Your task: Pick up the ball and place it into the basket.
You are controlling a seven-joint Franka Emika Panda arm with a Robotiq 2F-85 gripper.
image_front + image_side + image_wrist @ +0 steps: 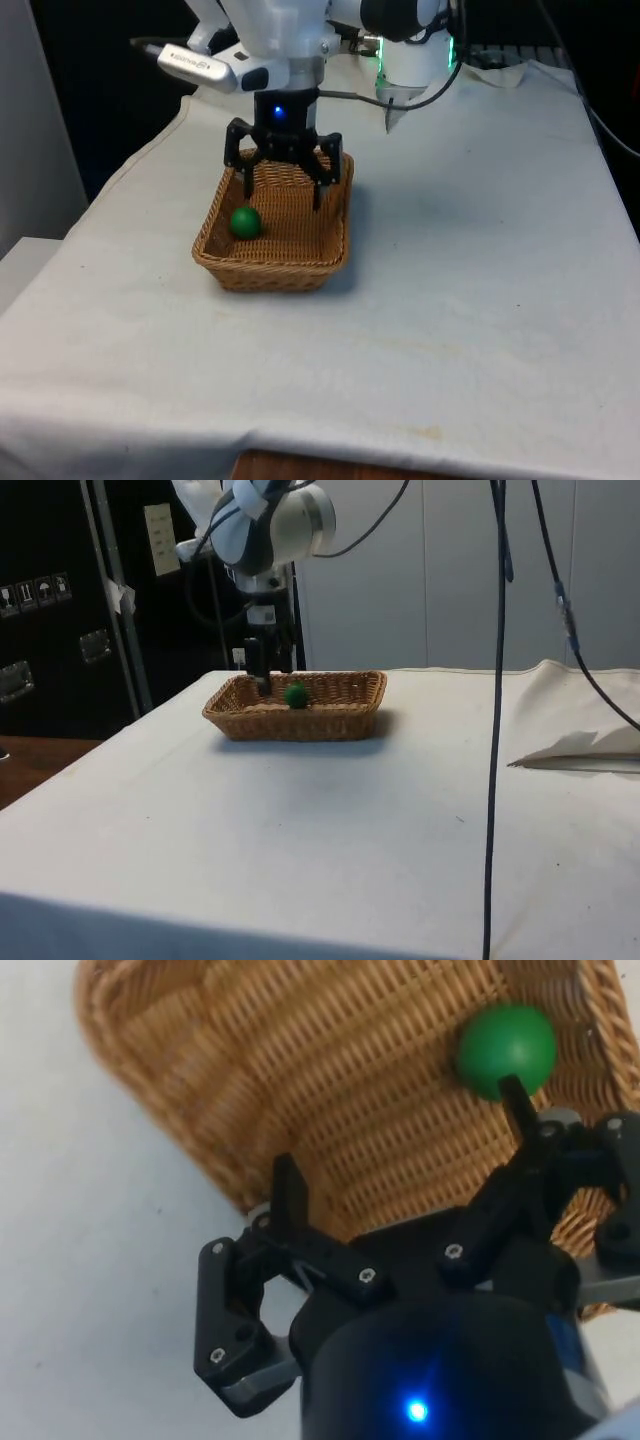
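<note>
Green ball (245, 222) down inside the brown woven basket (300, 268), near the side at the front view's left. Basket on the white tabletop (470, 280). Black claw (281, 189) spread wide and holding nothing, hanging over the back part of the basket. Ball close to one finger (519, 1110) but not between the two. Nothing else in the basket.

Green ball (245, 222) (295, 695) (506, 1048): small, round, smooth, lying loose on basket floor, near wall on front view's left. Basket (280, 270) (300, 723) (200, 1100): tan woven wicker, shallow, rectangular, rounded corners, upright, open top, ball inside it.
</note>
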